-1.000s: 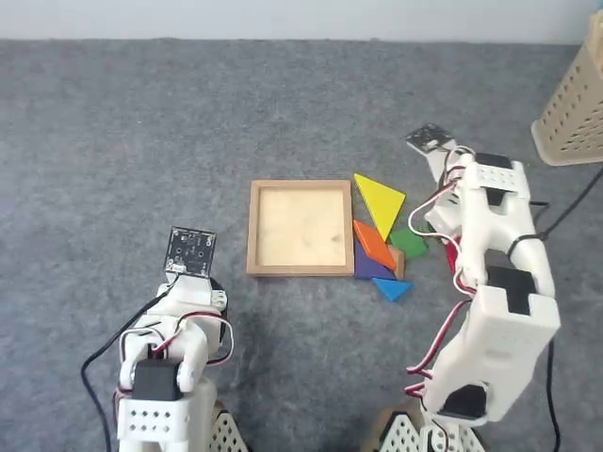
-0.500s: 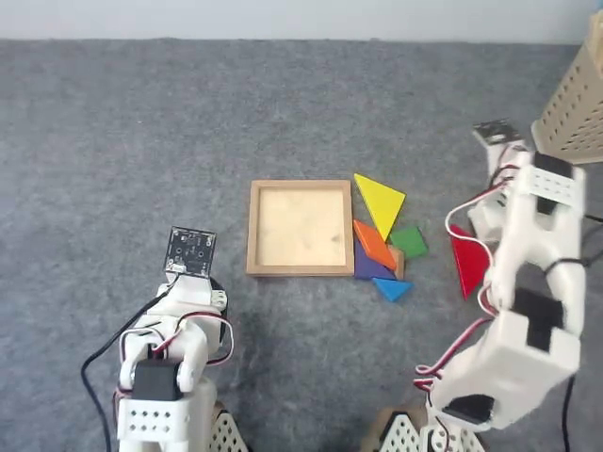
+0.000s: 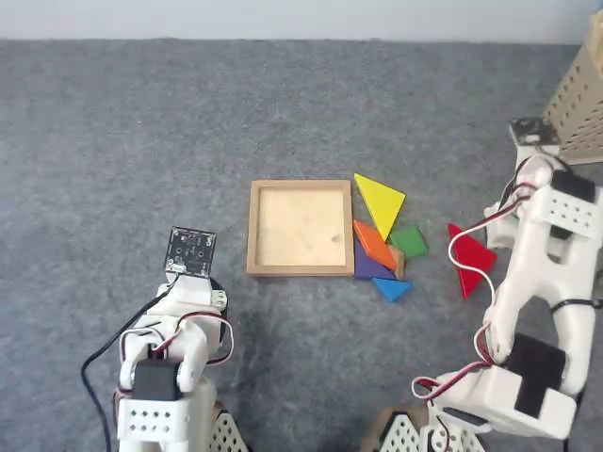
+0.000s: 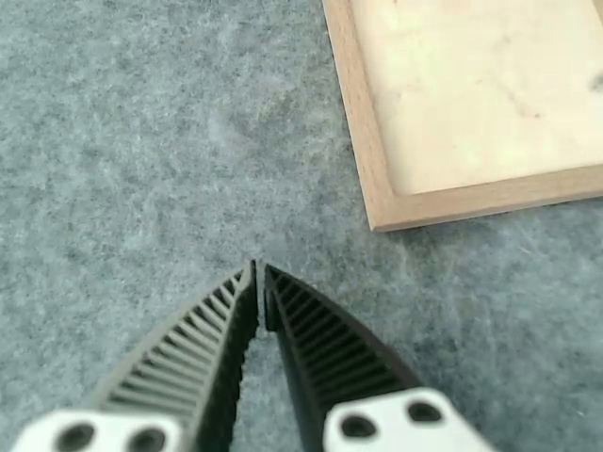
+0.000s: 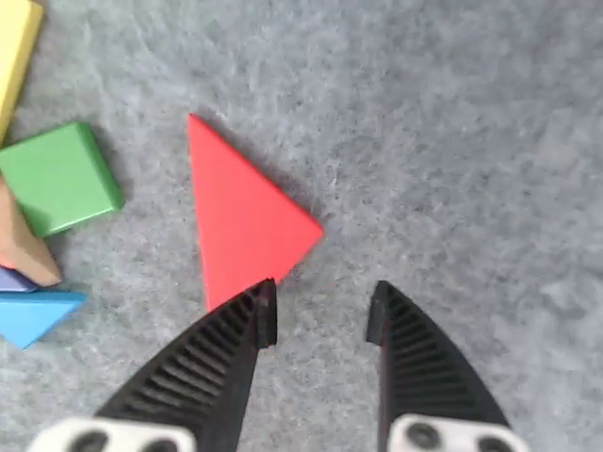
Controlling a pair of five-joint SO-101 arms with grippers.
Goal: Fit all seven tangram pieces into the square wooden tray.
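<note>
Grey carpet (image 3: 141, 141), flat red triangle (image 3: 468, 256), shallow pale square wooden tray (image 3: 301, 185)

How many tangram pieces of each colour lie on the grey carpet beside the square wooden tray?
yellow triangle: 1
orange slanted piece: 1
green square: 1
purple triangle: 1
blue triangle: 1
tan piece: 1
red triangle: 1
Total: 7

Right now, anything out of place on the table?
The red triangle lies alone on the carpet, apart from the other pieces, which are bunched beside the wooden tray. The open right gripper hovers at the triangle's edge. The tray holds no pieces yet. Nothing looks damaged.
</note>
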